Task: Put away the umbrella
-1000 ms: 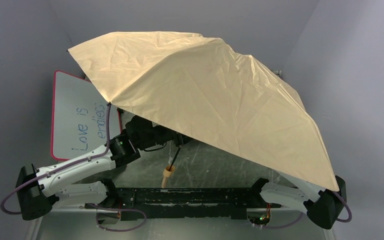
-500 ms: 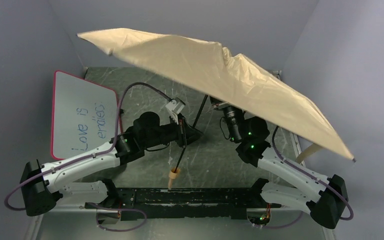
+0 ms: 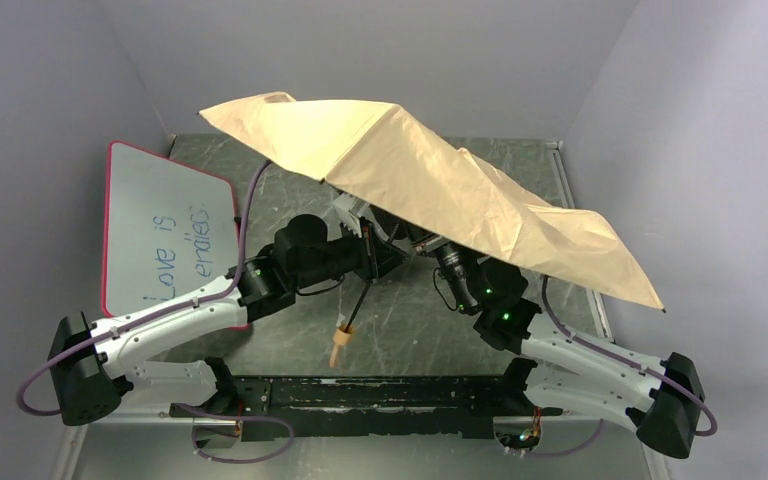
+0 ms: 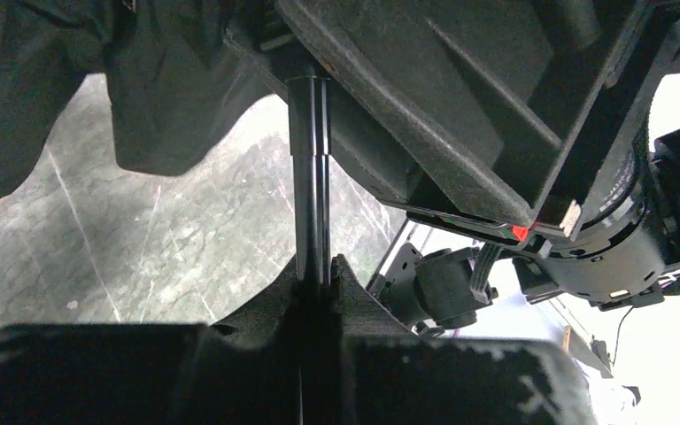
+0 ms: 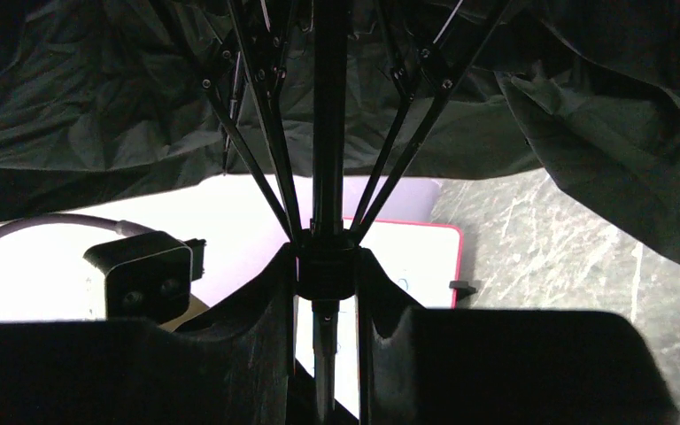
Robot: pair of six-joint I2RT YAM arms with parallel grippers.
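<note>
The umbrella's tan canopy [image 3: 430,190] hangs half collapsed above both arms, with slack folds. Its thin black shaft [image 3: 358,302] slants down to the tan handle knob [image 3: 339,343] near the front. My left gripper [image 3: 375,255] is shut on the shaft; in the left wrist view the shaft [image 4: 310,177] runs up from between the closed fingertips [image 4: 314,282]. My right gripper [image 3: 422,244] is shut on the black runner hub [image 5: 323,261], where the ribs [image 5: 252,142] fan out under the dark canopy underside. The closure strap is out of view.
A whiteboard with a red rim [image 3: 160,230] and blue handwriting lies at the left of the grey marbled table [image 3: 410,330]. Grey walls close in the back and both sides. A black rail [image 3: 360,395] runs along the near edge between the arm bases.
The canopy has folded from fully spread over the table to a narrower, slack shape. My right gripper has drawn the runner down the shaft toward my left gripper, and the handle has shifted slightly.
</note>
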